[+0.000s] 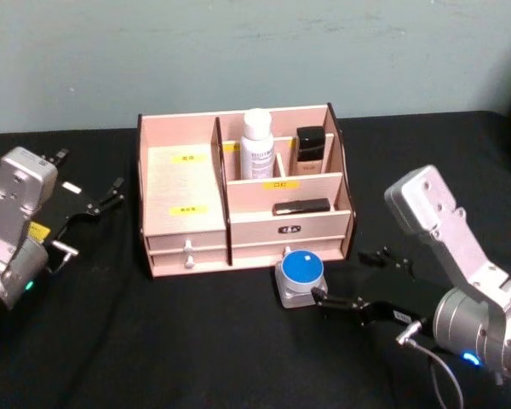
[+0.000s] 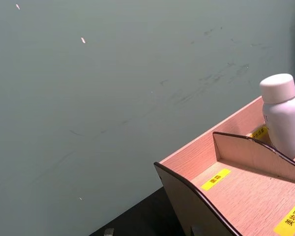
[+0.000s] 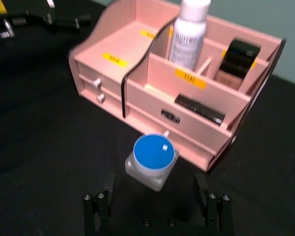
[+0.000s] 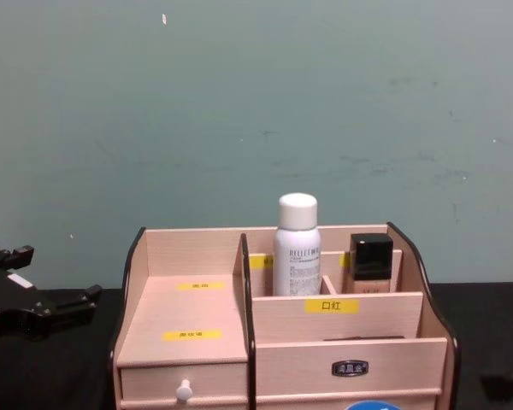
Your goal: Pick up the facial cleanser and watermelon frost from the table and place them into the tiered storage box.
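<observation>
Ahead of right gripper's (image 3: 156,191) wide-open, empty jaws, watermelon frost (image 3: 152,156) is waiting
Facial cleanser (image 1: 257,145) is standing in tiered storage box (image 1: 187,239); left gripper (image 1: 92,198) is idling, jaws open

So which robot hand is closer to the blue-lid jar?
Right. The right gripper is open just short of the jar, at its right side. The left gripper is far off, past the left end of the box.
</observation>
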`<state>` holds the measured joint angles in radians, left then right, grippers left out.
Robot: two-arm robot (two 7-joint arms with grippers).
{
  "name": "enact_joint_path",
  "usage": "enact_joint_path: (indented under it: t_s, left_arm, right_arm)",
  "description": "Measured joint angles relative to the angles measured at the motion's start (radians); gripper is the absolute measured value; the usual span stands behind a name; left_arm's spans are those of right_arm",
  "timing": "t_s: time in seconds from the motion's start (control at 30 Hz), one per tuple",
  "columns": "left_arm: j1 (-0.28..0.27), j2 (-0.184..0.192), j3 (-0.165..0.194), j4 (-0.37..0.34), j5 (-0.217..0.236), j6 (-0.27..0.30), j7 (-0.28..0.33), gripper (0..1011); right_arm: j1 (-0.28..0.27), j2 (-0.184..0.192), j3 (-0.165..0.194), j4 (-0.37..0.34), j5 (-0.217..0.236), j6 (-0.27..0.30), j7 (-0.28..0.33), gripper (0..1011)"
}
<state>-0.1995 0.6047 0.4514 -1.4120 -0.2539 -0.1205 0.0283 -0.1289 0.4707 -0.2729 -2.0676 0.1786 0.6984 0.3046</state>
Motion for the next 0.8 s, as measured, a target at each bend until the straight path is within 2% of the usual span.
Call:
enact_joint_path:
  t_s: [0.4,0.8]
  left_arm:
    - [0.000,0.000,0.000,0.000,0.000,0.000,0.000,1009]
    - [0.000,0.000,0.000,0.000,0.000,0.000,0.000,1009]
  right_arm:
    - [0.019,-0.040,-0.029,0.062,-0.028,0.022,0.014,1002]
    - [0.081,-0.080,-0.066,0.145,-0.084,0.006,0.021,1002]
